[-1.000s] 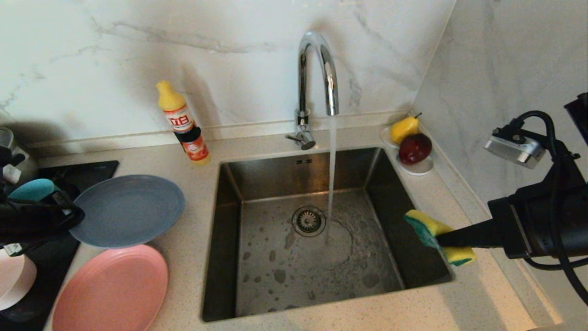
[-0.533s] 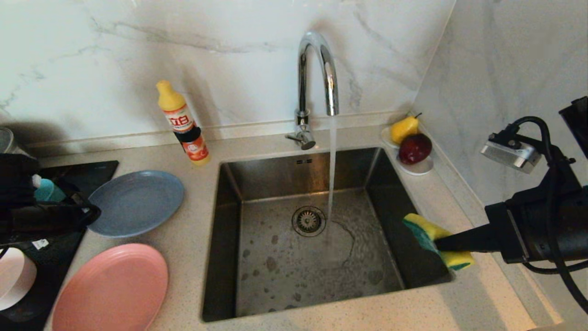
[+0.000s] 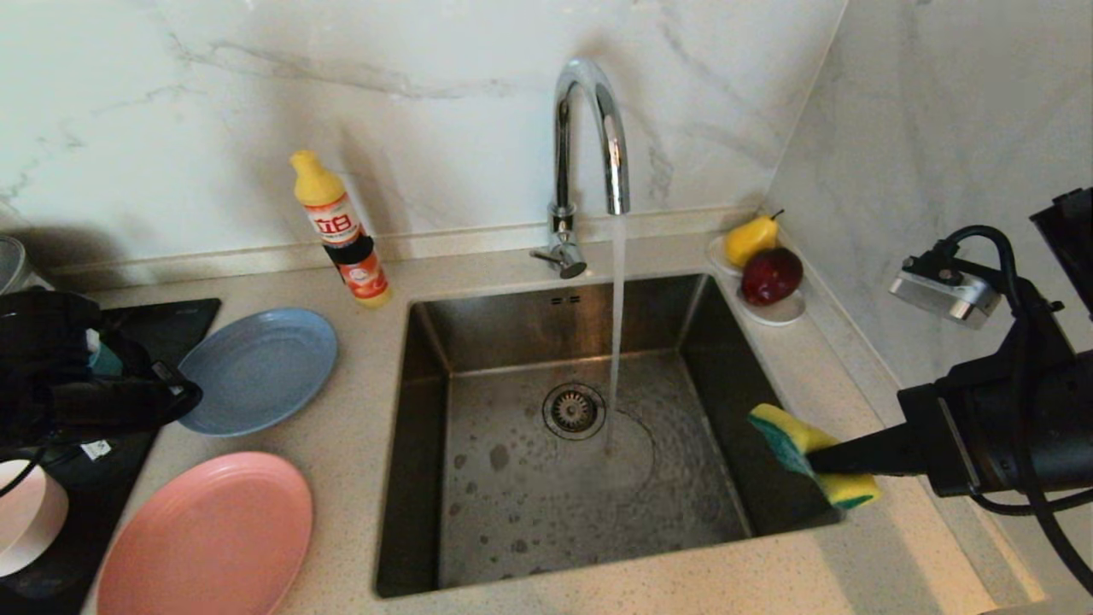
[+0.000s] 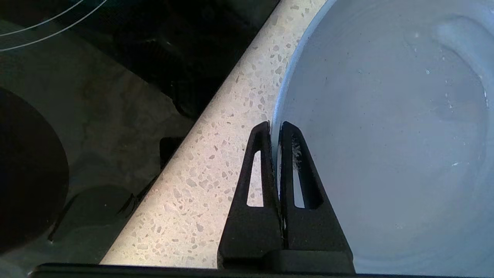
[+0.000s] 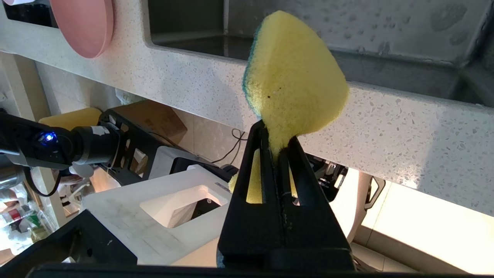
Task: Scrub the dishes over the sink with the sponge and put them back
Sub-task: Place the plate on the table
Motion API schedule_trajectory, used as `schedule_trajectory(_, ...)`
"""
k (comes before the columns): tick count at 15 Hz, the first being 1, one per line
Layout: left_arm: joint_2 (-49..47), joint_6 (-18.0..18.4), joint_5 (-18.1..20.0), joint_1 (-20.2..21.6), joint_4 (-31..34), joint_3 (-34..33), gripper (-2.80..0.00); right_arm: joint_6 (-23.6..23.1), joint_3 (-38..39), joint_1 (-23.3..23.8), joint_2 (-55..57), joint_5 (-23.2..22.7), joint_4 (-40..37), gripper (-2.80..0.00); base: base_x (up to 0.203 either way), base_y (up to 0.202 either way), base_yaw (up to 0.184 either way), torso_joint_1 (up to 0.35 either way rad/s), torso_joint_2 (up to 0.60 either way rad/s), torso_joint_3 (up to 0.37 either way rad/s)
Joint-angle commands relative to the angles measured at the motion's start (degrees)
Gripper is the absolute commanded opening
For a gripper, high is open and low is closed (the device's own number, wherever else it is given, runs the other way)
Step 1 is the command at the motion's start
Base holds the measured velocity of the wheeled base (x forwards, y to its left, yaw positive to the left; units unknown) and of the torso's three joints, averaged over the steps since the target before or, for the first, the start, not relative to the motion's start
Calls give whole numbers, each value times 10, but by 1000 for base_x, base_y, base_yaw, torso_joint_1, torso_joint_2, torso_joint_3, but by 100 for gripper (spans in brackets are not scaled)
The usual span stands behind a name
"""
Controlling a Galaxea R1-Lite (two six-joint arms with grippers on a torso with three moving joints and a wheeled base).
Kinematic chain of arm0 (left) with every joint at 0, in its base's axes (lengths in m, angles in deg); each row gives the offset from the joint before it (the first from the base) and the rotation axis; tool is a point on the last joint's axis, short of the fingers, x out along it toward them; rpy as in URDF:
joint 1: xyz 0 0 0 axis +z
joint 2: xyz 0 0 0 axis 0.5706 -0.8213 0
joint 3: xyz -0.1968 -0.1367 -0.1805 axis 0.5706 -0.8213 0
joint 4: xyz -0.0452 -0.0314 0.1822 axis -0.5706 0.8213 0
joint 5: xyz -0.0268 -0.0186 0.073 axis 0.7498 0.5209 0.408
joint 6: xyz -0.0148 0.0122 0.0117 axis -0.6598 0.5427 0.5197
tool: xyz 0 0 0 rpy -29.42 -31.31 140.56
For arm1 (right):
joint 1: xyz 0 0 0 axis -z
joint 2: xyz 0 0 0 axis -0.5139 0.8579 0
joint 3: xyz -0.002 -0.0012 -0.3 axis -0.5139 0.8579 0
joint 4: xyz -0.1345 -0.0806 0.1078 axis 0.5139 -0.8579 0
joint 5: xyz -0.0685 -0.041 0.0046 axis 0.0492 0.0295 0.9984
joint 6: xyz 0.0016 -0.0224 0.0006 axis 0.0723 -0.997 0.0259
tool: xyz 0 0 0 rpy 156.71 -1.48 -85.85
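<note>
My left gripper (image 3: 186,398) is shut on the left rim of the grey-blue plate (image 3: 260,369), which lies low and nearly flat on the counter left of the sink (image 3: 427,444). In the left wrist view the gripper (image 4: 274,126) pinches the plate (image 4: 386,135) at its edge. My right gripper (image 3: 815,461) is shut on the yellow and green sponge (image 3: 790,431) over the sink's right rim; the sponge (image 5: 295,73) bulges beyond that gripper (image 5: 276,135). The pink plate (image 3: 205,534) lies at the front left. A pale bowl (image 3: 26,517) and a sliver of the teal bowl (image 3: 104,363) show behind my left arm.
Water runs from the chrome faucet (image 3: 589,128) into the basin near the drain (image 3: 574,410). A yellow detergent bottle (image 3: 341,231) stands behind the plates. A white fruit dish (image 3: 781,316) sits at the sink's back right corner. A black hob (image 3: 162,320) lies at the left.
My left gripper has sunk towards the counter with the grey-blue plate, which now lies lower and flatter. The right gripper and the sponge have barely moved.
</note>
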Motion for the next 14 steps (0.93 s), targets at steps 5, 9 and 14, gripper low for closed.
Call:
schedule_trajectory(5, 96, 0, 8, 0, 31, 14, -280, -2, 6, -1, 5, -1, 0, -280, 0, 0, 0, 0, 0, 0)
schedule_trajectory(9, 57, 5, 11, -1, 42, 6, -280, -1, 8, -3, 3, 0, -1, -280, 0, 0, 0, 0, 0, 0)
schedule_trajectory(14, 8, 8, 9, 0, 15, 6, -280, -2, 20, -3, 11, 0, 0, -280, 0, 0, 0, 0, 0, 0)
